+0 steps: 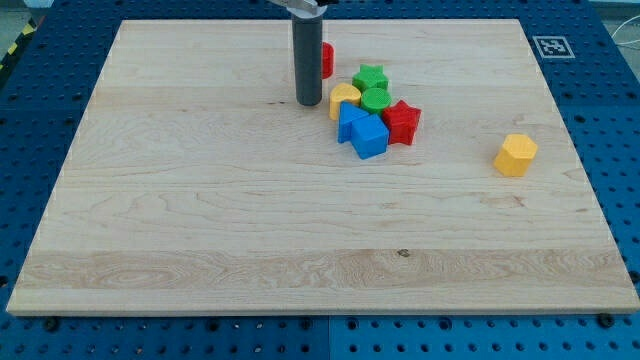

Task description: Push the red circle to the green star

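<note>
Wooden board [200, 220] fills your view, bare at the bottom. Nearest blocks: yellow hexagon block [516, 155] alone at view's right; blue blocks [364, 130] at front of cluster. Behind them red star [403, 121], yellow block [345, 99], green circle [376, 99], then green star [370, 77]. Red circle [326, 60] farthest, mostly hidden behind rod; only right edge shows, just left of green star. My tip [308, 102] on board, just left of yellow block, nearer than red circle. You see rod holding nothing.
</note>
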`<state>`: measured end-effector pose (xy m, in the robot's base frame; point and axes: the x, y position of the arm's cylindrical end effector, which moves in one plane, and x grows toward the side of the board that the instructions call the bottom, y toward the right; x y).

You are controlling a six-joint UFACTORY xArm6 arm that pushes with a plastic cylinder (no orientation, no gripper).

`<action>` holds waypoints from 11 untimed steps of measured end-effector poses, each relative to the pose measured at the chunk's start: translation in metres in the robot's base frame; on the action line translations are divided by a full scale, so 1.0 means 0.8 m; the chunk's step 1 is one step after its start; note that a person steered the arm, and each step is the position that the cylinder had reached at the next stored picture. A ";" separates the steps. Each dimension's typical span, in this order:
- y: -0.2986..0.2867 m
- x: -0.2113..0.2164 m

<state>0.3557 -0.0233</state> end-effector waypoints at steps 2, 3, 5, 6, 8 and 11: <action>-0.011 -0.012; -0.011 -0.033; -0.011 -0.061; -0.011 -0.062; -0.024 -0.073; 0.002 -0.091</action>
<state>0.2826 -0.0216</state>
